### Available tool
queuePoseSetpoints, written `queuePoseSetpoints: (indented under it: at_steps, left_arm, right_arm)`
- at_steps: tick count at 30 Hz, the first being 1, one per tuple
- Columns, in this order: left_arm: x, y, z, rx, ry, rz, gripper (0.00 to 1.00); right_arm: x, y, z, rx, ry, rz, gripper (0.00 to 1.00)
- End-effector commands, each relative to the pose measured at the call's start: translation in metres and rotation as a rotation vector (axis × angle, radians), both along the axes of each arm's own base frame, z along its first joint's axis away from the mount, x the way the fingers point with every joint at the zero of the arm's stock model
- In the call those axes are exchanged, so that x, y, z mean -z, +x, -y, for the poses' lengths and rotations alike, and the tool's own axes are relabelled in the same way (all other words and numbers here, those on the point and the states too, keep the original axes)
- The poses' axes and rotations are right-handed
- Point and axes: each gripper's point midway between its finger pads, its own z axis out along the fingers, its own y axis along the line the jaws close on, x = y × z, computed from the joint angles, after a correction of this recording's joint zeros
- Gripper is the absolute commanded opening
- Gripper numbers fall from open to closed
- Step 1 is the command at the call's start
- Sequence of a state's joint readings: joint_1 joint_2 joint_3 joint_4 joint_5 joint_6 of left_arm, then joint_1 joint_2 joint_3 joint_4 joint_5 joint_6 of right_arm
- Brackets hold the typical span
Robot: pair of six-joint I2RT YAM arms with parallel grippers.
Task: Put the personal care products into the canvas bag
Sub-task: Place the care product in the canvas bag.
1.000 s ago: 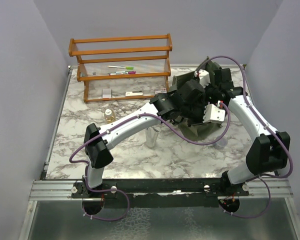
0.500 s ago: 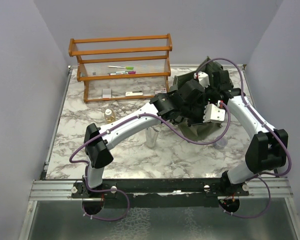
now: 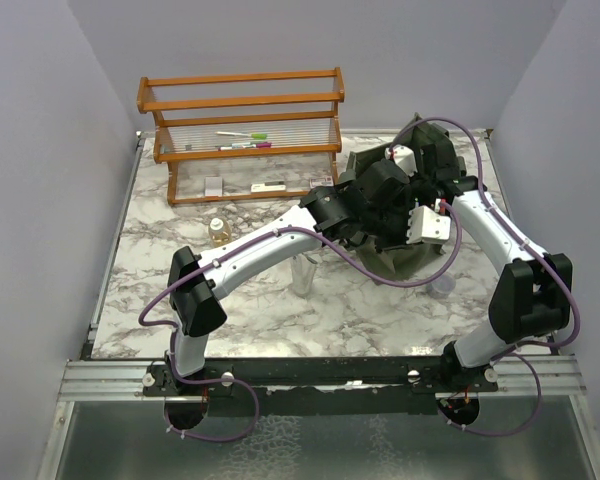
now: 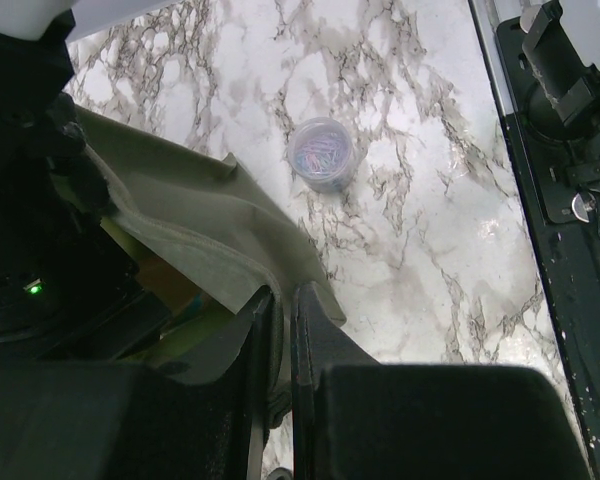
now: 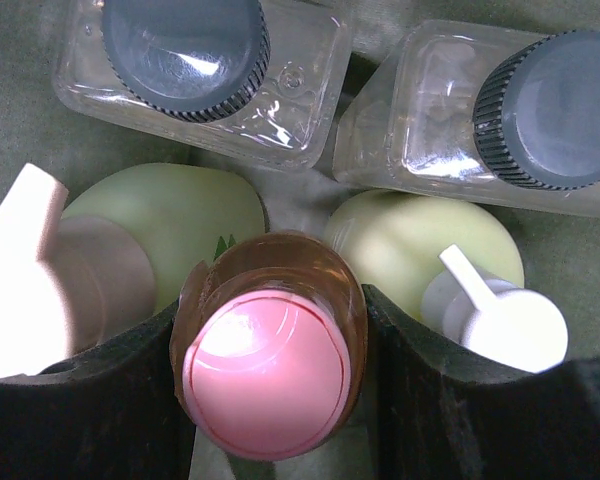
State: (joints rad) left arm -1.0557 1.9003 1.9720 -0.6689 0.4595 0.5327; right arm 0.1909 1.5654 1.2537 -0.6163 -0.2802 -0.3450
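Amber-orange bottle (image 5: 268, 345) stands grasped in my right hand (image 5: 270, 400), black-capped bottles (image 5: 195, 70) at twelve o'clock; my left hand (image 4: 283, 335) clenches the rim of the canvas bag (image 4: 180, 235).

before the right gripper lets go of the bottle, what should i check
1. Right gripper shut on the pink-capped amber bottle: ok
2. Bottle is inside the canvas bag: ok
3. Left gripper pinching the bag rim: ok
4. Free spot under the bottle, between the pale green pump bottles: cannot tell
5. All products bagged: not ok, another amber bottle stands on the table
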Motion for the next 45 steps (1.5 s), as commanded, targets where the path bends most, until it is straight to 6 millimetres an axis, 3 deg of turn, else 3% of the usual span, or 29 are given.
queuePoseSetpoints:
  at_steps: [1, 17, 31, 35, 45]
  left_arm:
    - [-0.011, 0.0, -0.001, -0.007, -0.015, 0.005, 0.05]
    - [-0.01, -0.002, -0.005, 0.001, -0.006, 0.011, 0.05]
    - [-0.009, 0.0, -0.007, -0.006, 0.0, 0.028, 0.05]
    - [-0.009, 0.0, -0.007, -0.005, 0.002, 0.029, 0.05]
    - [-0.007, -0.001, -0.008, -0.004, 0.008, 0.025, 0.05]
  right_arm:
    - [-0.012, 0.027, -0.005, -0.013, 0.001, 0.123, 0.21]
    - [0.007, 0.02, -0.007, -0.037, -0.007, 0.073, 0.3]
    - [-0.007, 0.023, -0.006, -0.036, -0.014, 0.094, 0.41]
    - [-0.005, 0.023, -0.005, -0.039, -0.02, 0.086, 0.49]
    - [-0.001, 0.022, -0.005, -0.043, -0.024, 0.061, 0.55]
